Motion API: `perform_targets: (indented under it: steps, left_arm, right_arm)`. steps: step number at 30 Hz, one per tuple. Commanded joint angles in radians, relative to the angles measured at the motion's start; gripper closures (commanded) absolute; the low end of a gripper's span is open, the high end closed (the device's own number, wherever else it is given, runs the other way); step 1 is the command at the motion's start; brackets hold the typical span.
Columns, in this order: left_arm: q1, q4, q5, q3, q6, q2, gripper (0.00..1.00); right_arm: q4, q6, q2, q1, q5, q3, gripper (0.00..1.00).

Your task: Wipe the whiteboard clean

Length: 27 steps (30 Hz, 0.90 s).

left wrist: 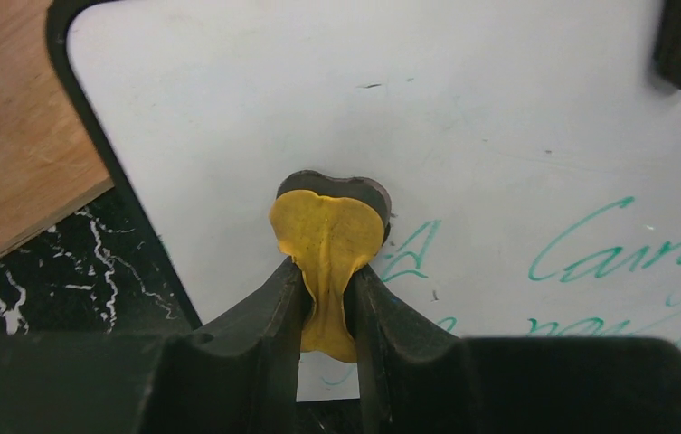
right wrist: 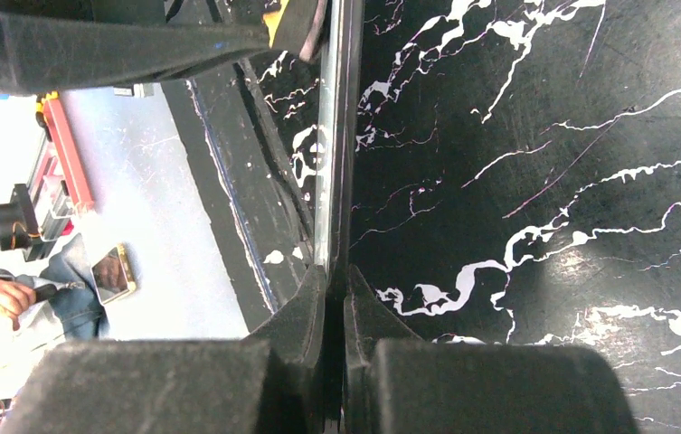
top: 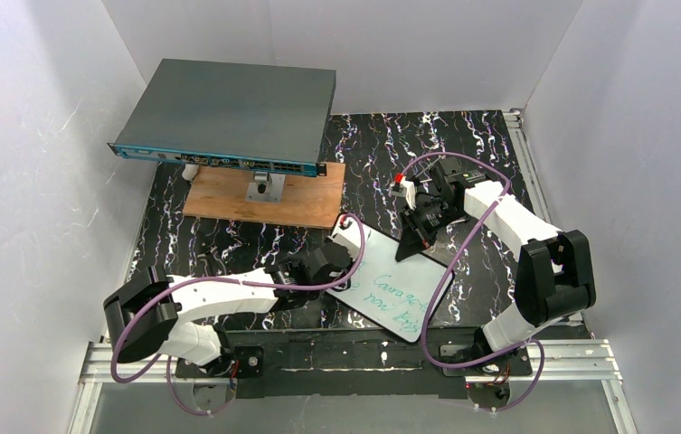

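Observation:
The whiteboard [top: 382, 262] lies tilted on the black marbled table, with green handwriting [top: 398, 294] on its near half. My left gripper [top: 344, 260] is shut on a yellow eraser pad [left wrist: 327, 237], whose dark underside presses on the board [left wrist: 499, 136] just left of the green writing [left wrist: 590, 253]. The board's far half is wiped white. My right gripper [top: 411, 237] is shut on the whiteboard's far edge. In the right wrist view that edge [right wrist: 329, 136] runs edge-on up from between the closed fingers of the right gripper [right wrist: 336, 291].
A large grey flat box [top: 228, 108] with a blue front sits at the back left, over a brown wooden plank [top: 219, 194]. The plank [left wrist: 11, 117] lies close to the board's left corner. White walls enclose the table on three sides.

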Motion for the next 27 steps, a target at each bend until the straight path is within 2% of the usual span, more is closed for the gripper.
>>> perform_targets:
  steps: [1, 7, 13, 18, 27]
  left_arm:
    - [-0.036, 0.103, 0.155, -0.024, 0.073, 0.002, 1.0]
    - [-0.084, 0.199, 0.158, -0.06, 0.087, 0.007, 1.0]
    - [-0.085, 0.206, 0.004, -0.082, 0.074, -0.013, 1.0]
    - [-0.074, 0.186, -0.088, -0.099, 0.068, -0.048, 1.0]
    - [0.011, 0.06, -0.109, -0.095, -0.038, -0.078, 1.0]
  right_arm:
    - [0.052, -0.122, -0.003, 0.02, -0.03, 0.004, 0.99]
    - [0.048, -0.128, -0.003, 0.02, -0.038, 0.005, 0.99]
    - [0.047, -0.131, -0.001, 0.02, -0.039, 0.006, 0.99]
    - [0.044, -0.133, 0.004, 0.02, -0.041, 0.009, 0.99]
    - [0.042, -0.135, 0.003, 0.02, -0.041, 0.009, 0.99]
